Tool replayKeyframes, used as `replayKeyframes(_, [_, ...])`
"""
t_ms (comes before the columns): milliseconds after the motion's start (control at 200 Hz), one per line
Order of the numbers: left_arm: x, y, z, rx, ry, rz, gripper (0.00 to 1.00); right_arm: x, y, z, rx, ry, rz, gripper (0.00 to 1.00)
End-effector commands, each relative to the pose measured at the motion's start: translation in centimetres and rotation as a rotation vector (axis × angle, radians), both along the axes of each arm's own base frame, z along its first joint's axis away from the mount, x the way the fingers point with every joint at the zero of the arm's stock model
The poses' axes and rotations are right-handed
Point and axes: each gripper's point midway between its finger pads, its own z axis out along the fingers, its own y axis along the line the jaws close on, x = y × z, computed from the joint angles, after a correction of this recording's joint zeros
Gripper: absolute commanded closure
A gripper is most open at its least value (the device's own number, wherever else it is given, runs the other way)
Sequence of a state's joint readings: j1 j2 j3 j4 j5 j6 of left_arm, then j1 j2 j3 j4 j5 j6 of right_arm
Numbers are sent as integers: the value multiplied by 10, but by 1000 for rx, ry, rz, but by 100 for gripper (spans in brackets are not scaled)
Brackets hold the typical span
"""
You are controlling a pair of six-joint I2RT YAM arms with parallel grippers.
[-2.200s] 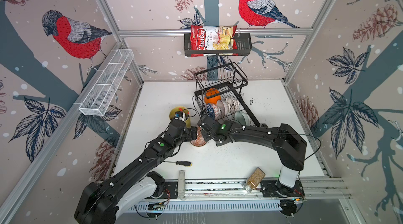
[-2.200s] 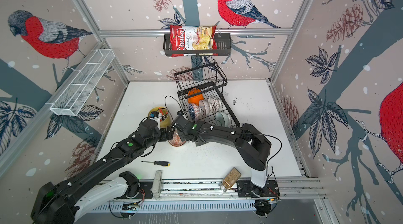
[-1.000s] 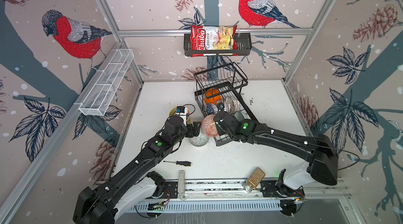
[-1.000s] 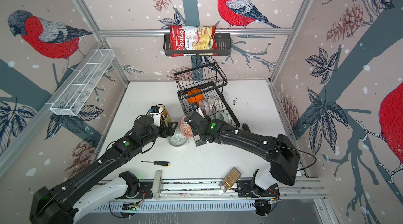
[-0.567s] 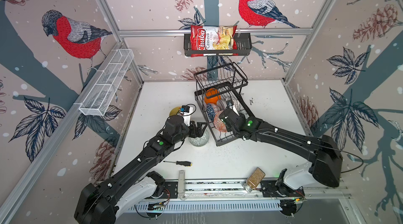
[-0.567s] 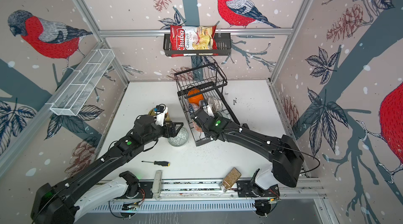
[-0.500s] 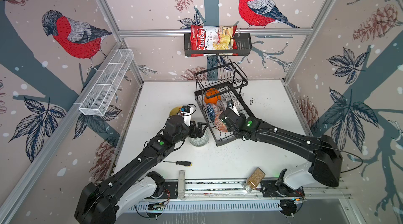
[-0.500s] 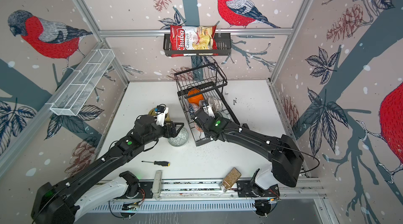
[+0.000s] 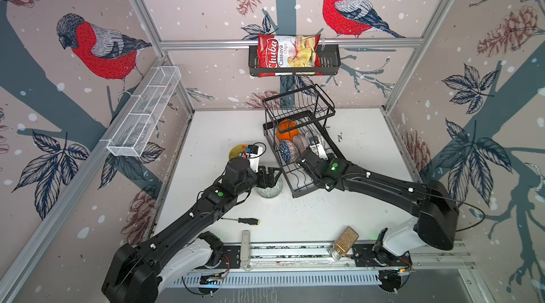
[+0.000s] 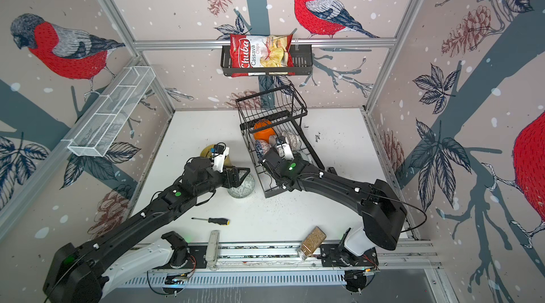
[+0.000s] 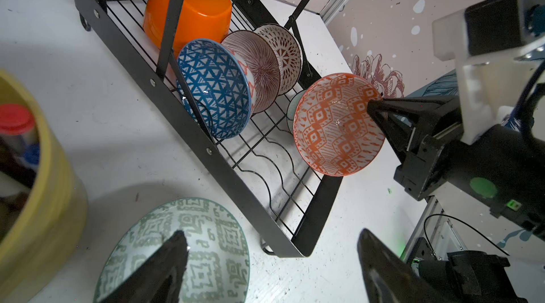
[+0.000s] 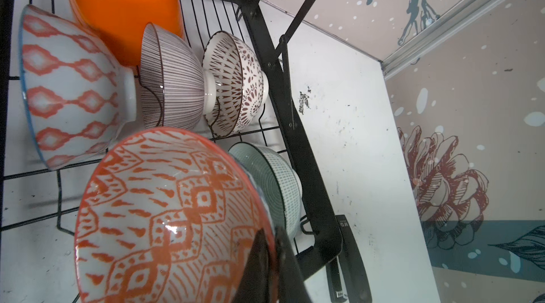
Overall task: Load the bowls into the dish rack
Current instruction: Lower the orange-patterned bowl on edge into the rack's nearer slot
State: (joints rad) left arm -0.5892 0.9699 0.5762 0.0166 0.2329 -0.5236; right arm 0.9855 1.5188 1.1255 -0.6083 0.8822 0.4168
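At rack [image 11: 180, 115] tray: orange-wht diamond-pattern bowl [image 11: 339, 124], glossy, on edge.

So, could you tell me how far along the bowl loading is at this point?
Done: five bowls stand in the dish rack, on its lower tray: orange bowl, blue-lattice bowl, striped bowl, brown-patterned bowl, teal bowl. In hand: the right gripper pinches the orange-patterned bowl by its rim over the tray's free slots. To do: the green-patterned bowl sits on the table, the open left gripper above it.
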Motion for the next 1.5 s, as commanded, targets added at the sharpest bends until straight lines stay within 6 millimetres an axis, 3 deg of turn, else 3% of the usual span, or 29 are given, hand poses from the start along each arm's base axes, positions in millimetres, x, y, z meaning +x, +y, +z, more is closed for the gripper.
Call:
replayKeyframes(0, [6,0,9,-12,-48,14,11,4,-9,10,-49,-59,-30,100])
replayKeyframes(395, [9,8,3,20,-54,49,10,4,-28,5,-169,-101,-73,100])
replayKeyframes(675, [11,11,-3,42,-54,67,10,4,-31,0,-242,-128,-84,100])
replayKeyframes(1156, [14,20,-8,66,-72,102,10,4,5,-12,-379,-164,8,100])
replayKeyframes(1496, [19,25,-16,83,-68,131,10,10,14,-3,-459,-219,24,100])
